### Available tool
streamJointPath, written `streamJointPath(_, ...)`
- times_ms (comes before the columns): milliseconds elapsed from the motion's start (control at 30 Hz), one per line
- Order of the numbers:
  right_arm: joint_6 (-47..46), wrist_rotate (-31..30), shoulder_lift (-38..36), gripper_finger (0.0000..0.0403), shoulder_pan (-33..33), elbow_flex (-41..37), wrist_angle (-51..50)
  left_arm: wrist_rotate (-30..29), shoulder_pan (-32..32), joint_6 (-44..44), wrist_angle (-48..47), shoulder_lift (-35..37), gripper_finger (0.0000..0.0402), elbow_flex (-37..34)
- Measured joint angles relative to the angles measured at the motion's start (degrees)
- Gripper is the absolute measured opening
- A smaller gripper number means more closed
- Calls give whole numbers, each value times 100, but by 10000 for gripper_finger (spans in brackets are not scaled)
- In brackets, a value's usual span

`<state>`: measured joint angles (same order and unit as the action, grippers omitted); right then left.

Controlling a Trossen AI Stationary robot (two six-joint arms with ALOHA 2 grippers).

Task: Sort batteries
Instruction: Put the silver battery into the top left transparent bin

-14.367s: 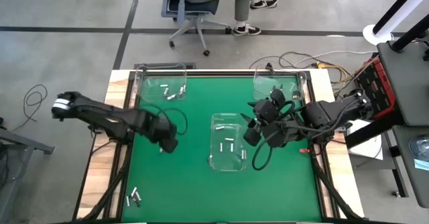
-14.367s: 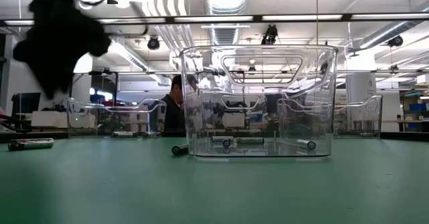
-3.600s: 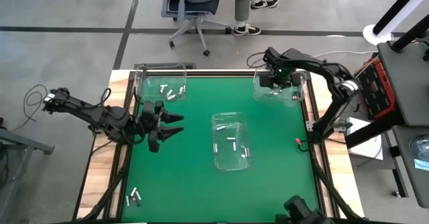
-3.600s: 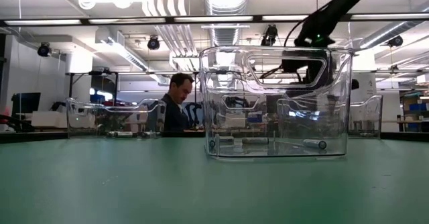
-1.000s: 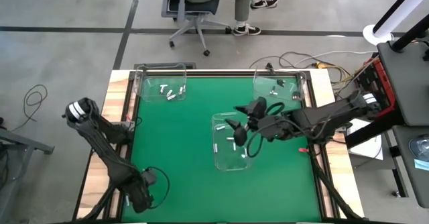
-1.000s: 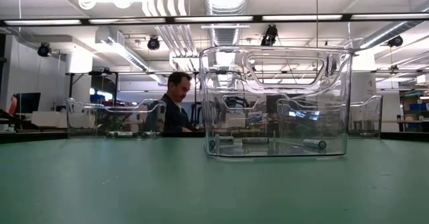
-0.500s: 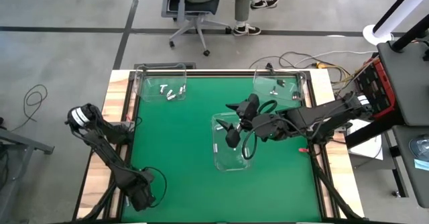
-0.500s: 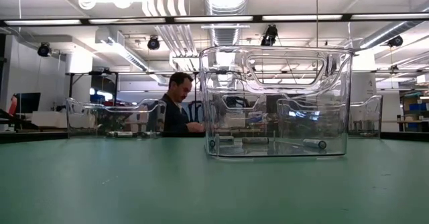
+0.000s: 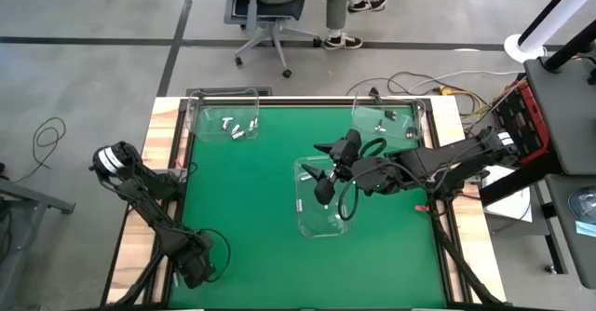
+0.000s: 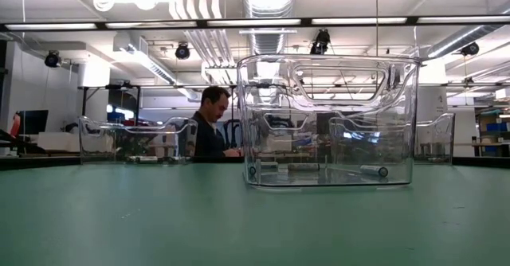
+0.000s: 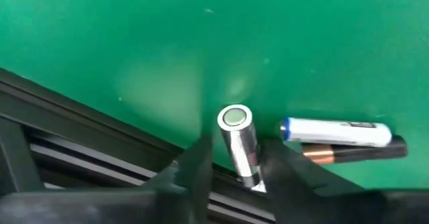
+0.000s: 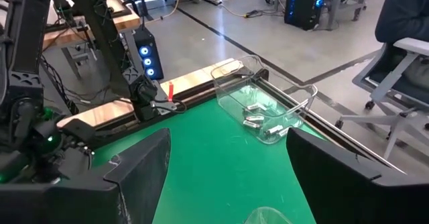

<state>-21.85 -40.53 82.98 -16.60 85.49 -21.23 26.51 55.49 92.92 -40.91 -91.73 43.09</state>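
Your L tool (image 11: 231, 167) has dropped to tabletop (image 9: 251, 227) corner, open round battery (image 11: 238, 140); R tool (image 9: 321, 185), open, now over bin (image 9: 303, 220).

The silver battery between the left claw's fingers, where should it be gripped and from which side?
Grip the silver battery across its round body, near the middle, coming straight down from above. It stands on end on the mat, its cap pointing up toward the left claw, whose open fingers already straddle it. Two more batteries lie just beside it, so keep the closing narrow.
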Motion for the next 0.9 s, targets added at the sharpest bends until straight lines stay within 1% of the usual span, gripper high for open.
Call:
streamJointPath(200, 48, 2, -1, 294, 0, 0, 2, 40, -3, 62, -30, 28, 37, -143)
streamJointPath(267, 48, 2, -2, 295, -2, 0, 2, -7, -5, 60, -168, 73, 23, -159)
streamJointPath(400, 75, 6, -2, 288, -28, 0, 2, -370, -55, -34, -769, 293, 23, -175)
streamJointPath(467, 85, 6, -3, 284, -39, 0, 4, -568, -116, -40, -1089, 505, 23, -164)
streamJointPath(567, 87, 15, -4, 280, -39, 0, 2, -690, -296, -70, -1522, 929, 28, -116)
streamJointPath(667, 87, 17, -4, 279, -39, 0, 7, -1170, -584, -104, -1793, 1368, 29, -55)
streamJointPath(733, 88, 17, -4, 280, -39, 0, 6, -1708, -789, -217, -1963, 1683, 28, -32)
streamJointPath(800, 90, 19, -4, 283, -39, 0, 4, -2192, -1041, -383, -1942, 1974, 27, -16)
streamJointPath(900, 90, 21, -4, 287, -42, 0, 4, -2837, -1569, -741, -1907, 2387, 28, 5)
